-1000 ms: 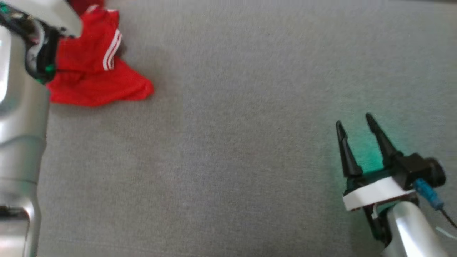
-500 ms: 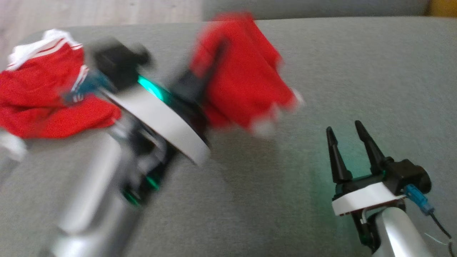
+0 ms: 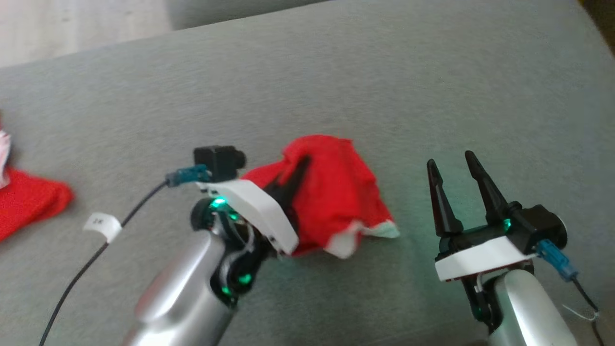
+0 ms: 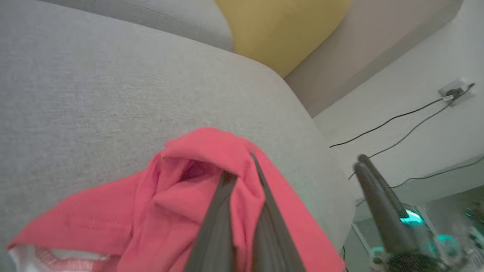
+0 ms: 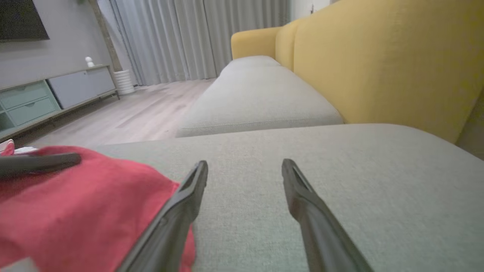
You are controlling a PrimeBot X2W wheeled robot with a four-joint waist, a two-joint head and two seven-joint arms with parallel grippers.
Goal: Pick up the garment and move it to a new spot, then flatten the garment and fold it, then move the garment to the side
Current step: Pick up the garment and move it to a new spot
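The garment (image 3: 341, 192) is a crumpled red piece with white trim, lying bunched on the grey cushion (image 3: 336, 86) near the middle of the head view. My left gripper (image 3: 300, 166) is shut on a fold at its top, the dark fingers pinching red cloth. In the left wrist view the garment (image 4: 189, 196) wraps around the closed left gripper (image 4: 240, 166). My right gripper (image 3: 449, 159) stands open just right of the garment, apart from it. The right wrist view has the right gripper (image 5: 245, 163) over bare cushion, with the garment (image 5: 75, 204) to its left.
More red cloth (image 3: 29, 202) lies at the cushion's left edge. A black cable with a white tag (image 3: 101, 226) trails from my left wrist. A yellow backrest (image 5: 378, 56) rises on the right side, and wooden floor (image 3: 72, 24) lies beyond the far left edge.
The head camera has shifted. My left gripper has carried the garment from the pile at the left to the cushion's middle and lowered it. The right gripper stays open.
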